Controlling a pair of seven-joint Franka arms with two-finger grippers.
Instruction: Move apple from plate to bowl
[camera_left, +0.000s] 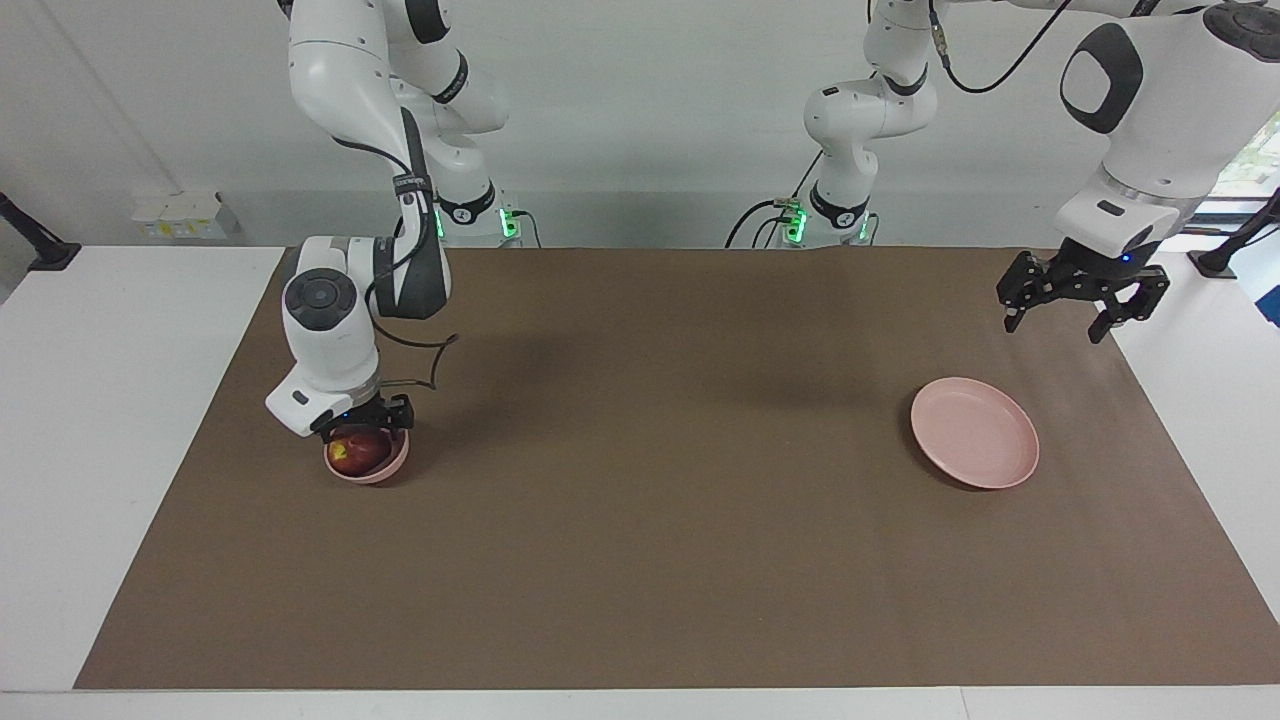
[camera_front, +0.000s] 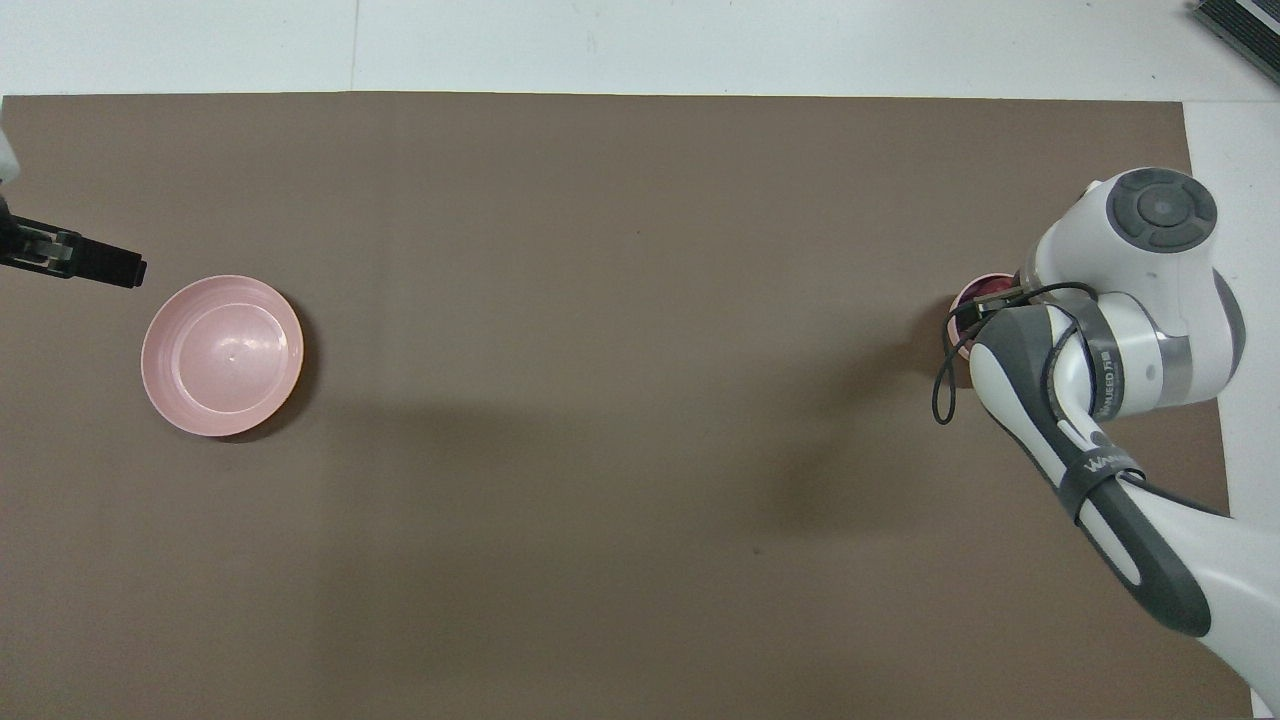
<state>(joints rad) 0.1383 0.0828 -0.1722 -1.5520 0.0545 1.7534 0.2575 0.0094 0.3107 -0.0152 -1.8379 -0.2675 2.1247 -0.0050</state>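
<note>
The apple (camera_left: 352, 449) sits in the small pink bowl (camera_left: 382, 467) at the right arm's end of the brown-covered counter (camera_left: 640, 520), its yellowish patch showing. The right claw (camera_left: 366, 420) hangs just over it, low above the bowl's rim; its fingers are spread wide, and the fruit appears to rest on the bowl's floor, not in a grip, which suggests the delivery is done. Well apart from the bowl, toward the left arm's end, the wide pink plate (camera_left: 975, 433) holds nothing. The left claw (camera_left: 1084, 298), fingers spread and carrying nothing, waits in the air over the counter's edge, beside the plate, seemingly parked clear of the work.
</note>
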